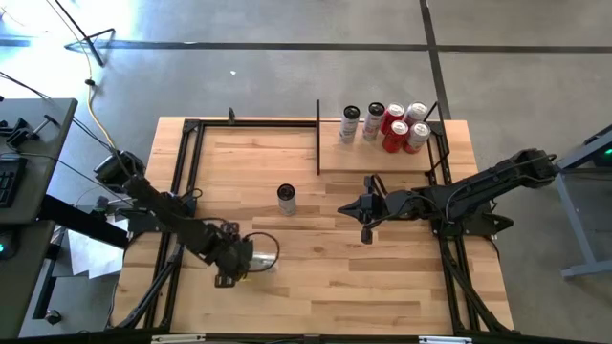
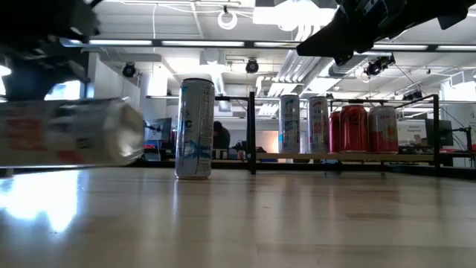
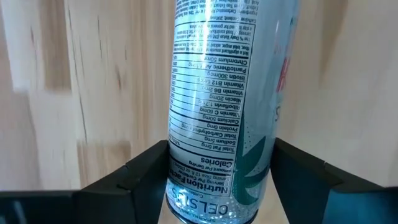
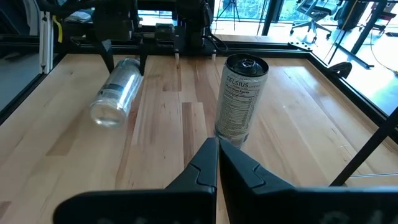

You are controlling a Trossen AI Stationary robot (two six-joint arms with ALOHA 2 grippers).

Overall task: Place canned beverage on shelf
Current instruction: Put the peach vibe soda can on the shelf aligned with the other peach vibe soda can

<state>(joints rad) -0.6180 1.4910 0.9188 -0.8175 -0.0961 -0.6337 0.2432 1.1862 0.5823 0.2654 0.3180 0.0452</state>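
Observation:
A pale silver-blue can (image 3: 217, 93) lies on its side between the fingers of my left gripper (image 1: 234, 260), near the table's front left; it also shows in the low view (image 2: 67, 134) and the right wrist view (image 4: 118, 90). A second such can (image 1: 286, 198) stands upright on its base at mid-table. The shelf (image 1: 382, 162), pale wood with black bars, sits at the back right. My right gripper (image 1: 342, 210) hangs shut above the table, right of the standing can (image 4: 241, 99), touching nothing. My left gripper pinches the lying can's round wall (image 3: 177, 163) between its two fingers, near the can's end toward the table's left. The fingers (image 4: 109, 61) come from above, pointing steeply down, and lie across the can. The can hangs about level, just clear of the tabletop.
Several cans, silver and red (image 1: 387, 126), stand on the shelf's far part. A black upright bar (image 1: 317, 134) marks the shelf's left side, and black frame rails (image 1: 182, 191) run along the table's edges. Bare wood lies between the standing can and the shelf.

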